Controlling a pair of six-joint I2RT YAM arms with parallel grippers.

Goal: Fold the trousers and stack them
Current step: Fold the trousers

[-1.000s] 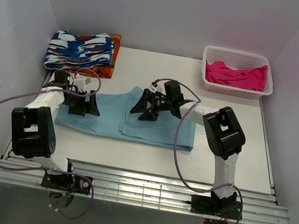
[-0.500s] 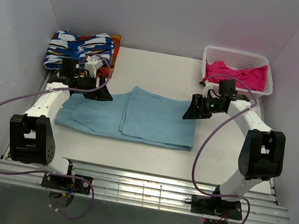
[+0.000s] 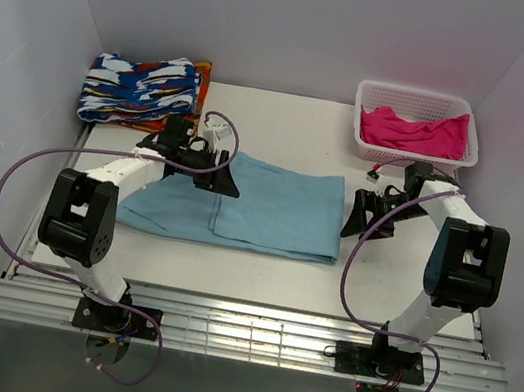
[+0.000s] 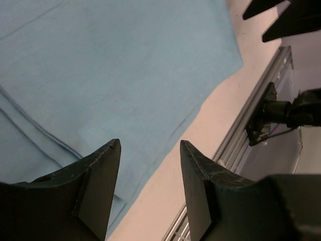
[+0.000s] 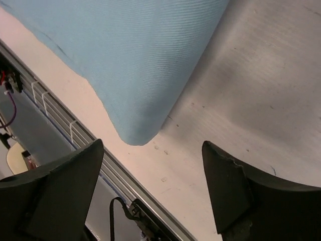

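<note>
The light-blue trousers (image 3: pixel 260 208) lie folded flat in the middle of the table; they also fill the left wrist view (image 4: pixel 110 75) and show at the top of the right wrist view (image 5: pixel 135 55). My left gripper (image 3: pixel 225 181) hangs open and empty over the trousers' upper left part, a little above the cloth (image 4: pixel 149 145). My right gripper (image 3: pixel 359 220) is open and empty just off the trousers' right edge, above the bare table (image 5: pixel 153 146).
A folded blue-white-orange patterned cloth (image 3: pixel 142 90) lies at the back left. A white basket (image 3: pixel 410 159) with a pink garment (image 3: pixel 413 131) stands at the back right. The metal rail (image 3: pixel 238 334) runs along the table's near edge.
My left gripper moved right from the trousers' left end toward their middle. My right gripper left the middle of the trousers, swung right, and now sits lower, by their right edge.
</note>
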